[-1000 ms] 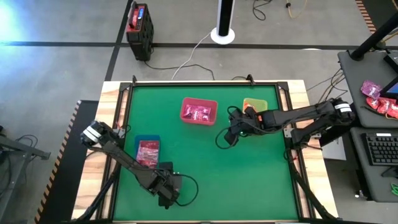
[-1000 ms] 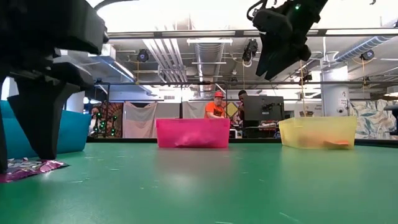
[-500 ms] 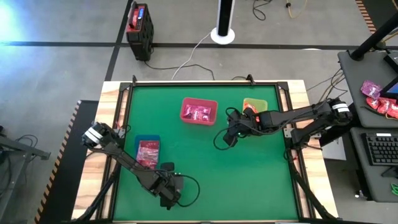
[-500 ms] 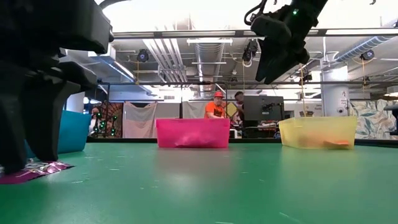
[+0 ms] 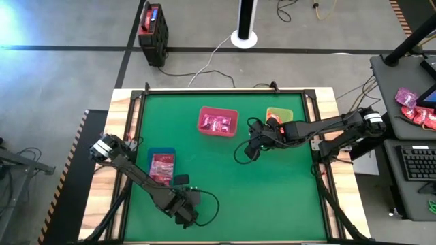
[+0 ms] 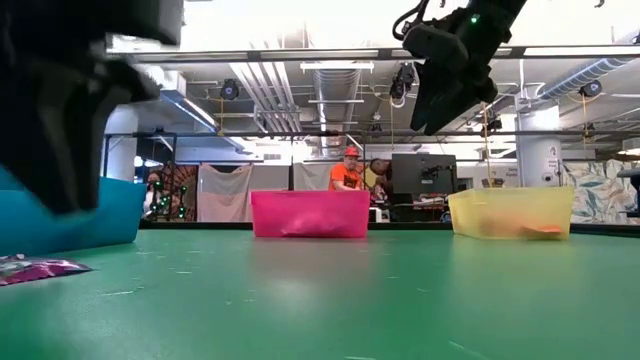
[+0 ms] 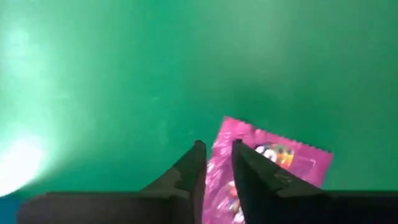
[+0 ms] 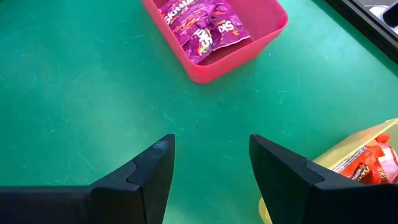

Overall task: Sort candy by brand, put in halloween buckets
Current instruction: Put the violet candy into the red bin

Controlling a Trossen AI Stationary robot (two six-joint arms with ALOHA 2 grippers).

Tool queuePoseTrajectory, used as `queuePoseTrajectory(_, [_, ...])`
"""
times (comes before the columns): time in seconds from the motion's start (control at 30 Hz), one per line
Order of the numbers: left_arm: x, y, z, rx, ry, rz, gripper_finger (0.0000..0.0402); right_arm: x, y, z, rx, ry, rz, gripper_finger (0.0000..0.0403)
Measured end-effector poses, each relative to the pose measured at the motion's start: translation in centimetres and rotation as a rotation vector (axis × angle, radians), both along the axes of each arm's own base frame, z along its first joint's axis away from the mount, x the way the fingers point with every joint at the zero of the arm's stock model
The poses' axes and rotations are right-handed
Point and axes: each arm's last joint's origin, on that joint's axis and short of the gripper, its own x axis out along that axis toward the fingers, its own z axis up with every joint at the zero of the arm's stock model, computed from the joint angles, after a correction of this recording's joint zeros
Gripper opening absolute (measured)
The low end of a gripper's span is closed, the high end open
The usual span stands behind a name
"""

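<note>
A magenta-pink candy packet [image 7: 273, 158] lies near the table's front edge, left of centre. In the low view it rests flat on the mat [image 6: 35, 268]. My left gripper [image 7: 217, 149] hangs just above it, pointing steeply down, its fingers drawn almost together with only a narrow slit between them. My right gripper [image 8: 211, 162] hovers open and holds nothing, high over the mat between the pink bucket [image 5: 218, 122] and the lime bucket [image 5: 279, 114]. The pink bucket holds magenta packets, and the lime one holds orange ones. The blue bucket [image 5: 162, 167], at the left, holds red packets. My left gripper: I cannot tell whether it touches the packet. In the left wrist view the packet's long edge [image 7: 222, 163] shows in the slit between the fingers. In the low view the packet lies on the mat below the raised fingers [image 6: 75, 195].
A raised black frame [image 5: 136, 136] borders the green mat. A black-and-red box [image 5: 152, 30] stands on the floor beyond the far edge. Loose packets [image 5: 417, 112] lie on a side desk at the right. People [image 6: 347, 170] sit far behind the table. The mat's middle and near right are bare.
My left gripper's fingers have drawn closer together above the magenta packet on the mat. The gripper has then risen a little and tipped slightly. In the low view the packet remains on the table. My right gripper has kept still.
</note>
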Motion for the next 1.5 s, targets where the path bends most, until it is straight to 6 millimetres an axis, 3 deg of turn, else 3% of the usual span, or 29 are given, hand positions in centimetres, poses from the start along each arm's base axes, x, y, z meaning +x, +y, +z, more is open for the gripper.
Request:
queuePoseTrajectory(0.17, [-0.4,-0.5,1.1,0.029,0.011,0.006,0.0110,0.0,0.1,0.0,0.000,0.000,0.004,0.0201])
queuePoseTrajectory(0.47, [-1.4,-1.1,-0.4,-0.020,0.039,-0.048,0.0222,0.3,0.8,0.2,0.001,-0.037,0.031,0.0201])
queuePoseTrajectory(0.63, [-1.5,-1.1,-0.6,-0.024,0.048,-0.062,0.0252,0.4,0.8,0.3,-0.002,-0.055,0.040,0.0201])
queuePoseTrajectory(1.27, [-1.7,-0.4,-3.0,-0.125,0.031,-0.109,0.0252,0.6,0.9,0.4,-0.013,-0.064,0.059,0.0201])
queuePoseTrajectory(1.5, [-1.5,-0.1,-3.2,-0.100,0.024,-0.144,0.0181,0.7,0.9,0.4,-0.016,-0.073,0.064,0.0201])
